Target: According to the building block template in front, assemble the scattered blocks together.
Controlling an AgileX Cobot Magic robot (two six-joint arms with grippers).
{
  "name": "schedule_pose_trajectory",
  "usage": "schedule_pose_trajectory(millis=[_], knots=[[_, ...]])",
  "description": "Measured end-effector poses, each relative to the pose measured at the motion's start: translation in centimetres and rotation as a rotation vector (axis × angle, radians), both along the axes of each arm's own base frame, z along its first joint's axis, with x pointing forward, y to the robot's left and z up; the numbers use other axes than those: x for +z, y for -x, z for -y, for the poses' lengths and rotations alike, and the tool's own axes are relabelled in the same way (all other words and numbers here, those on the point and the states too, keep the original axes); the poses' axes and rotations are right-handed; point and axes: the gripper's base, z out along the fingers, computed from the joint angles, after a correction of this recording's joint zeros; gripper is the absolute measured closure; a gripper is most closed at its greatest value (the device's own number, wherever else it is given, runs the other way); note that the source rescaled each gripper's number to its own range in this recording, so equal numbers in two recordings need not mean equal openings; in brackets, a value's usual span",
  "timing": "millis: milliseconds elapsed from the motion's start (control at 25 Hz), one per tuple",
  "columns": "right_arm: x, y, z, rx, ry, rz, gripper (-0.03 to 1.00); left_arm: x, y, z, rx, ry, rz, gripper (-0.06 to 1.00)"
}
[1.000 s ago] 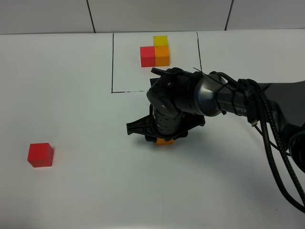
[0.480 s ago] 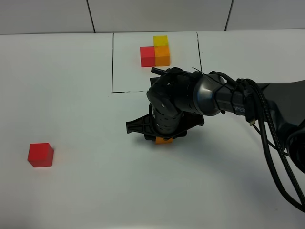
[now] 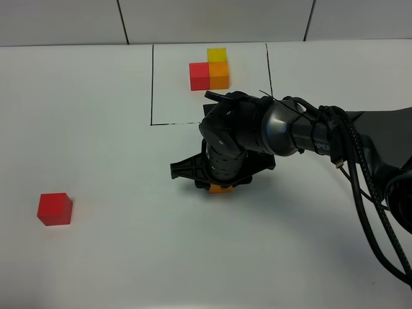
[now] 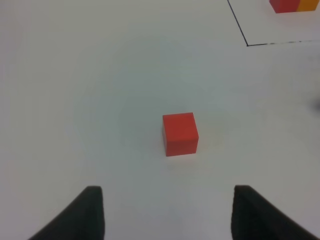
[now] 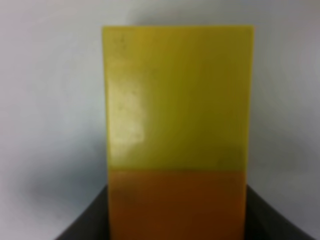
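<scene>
Centre frame: right gripper (image 3: 222, 185) clamped on orange cube (image 5: 177, 200), flush against yellow cube (image 5: 177, 95); keep faces square; left gripper (image 4: 167, 210) spread, empty.

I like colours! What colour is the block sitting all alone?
The lone block is red, clearest in the left wrist view.

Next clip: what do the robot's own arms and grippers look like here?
The right arm is glossy black, built of rounded cylindrical joints with a greyish metallic section, partly readable white lettering and black braided cables looping alongside. The right gripper is black with flat, wing-like sides. Of the left arm only the left gripper shows: two dark, blunt fingers.
</scene>
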Motion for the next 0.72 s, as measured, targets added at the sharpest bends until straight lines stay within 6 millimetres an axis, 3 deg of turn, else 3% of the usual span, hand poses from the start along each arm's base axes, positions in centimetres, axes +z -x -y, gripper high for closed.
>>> schedule_pose_trajectory(millis=[560,640,720], knots=[[-0.08,-0.18,0.18,-0.021,-0.01,-0.006,0.75,0.0,0.0,0.0,0.0,0.0,0.0,0.71],[-0.12,-0.2,0.15,-0.021,-0.012,-0.005,0.71,0.0,0.0,0.0,0.0,0.0,0.0,0.71],[-0.27,-0.36,0.27,-0.021,-0.01,-0.003,0.57,0.0,0.0,0.0,0.0,0.0,0.0,0.71]])
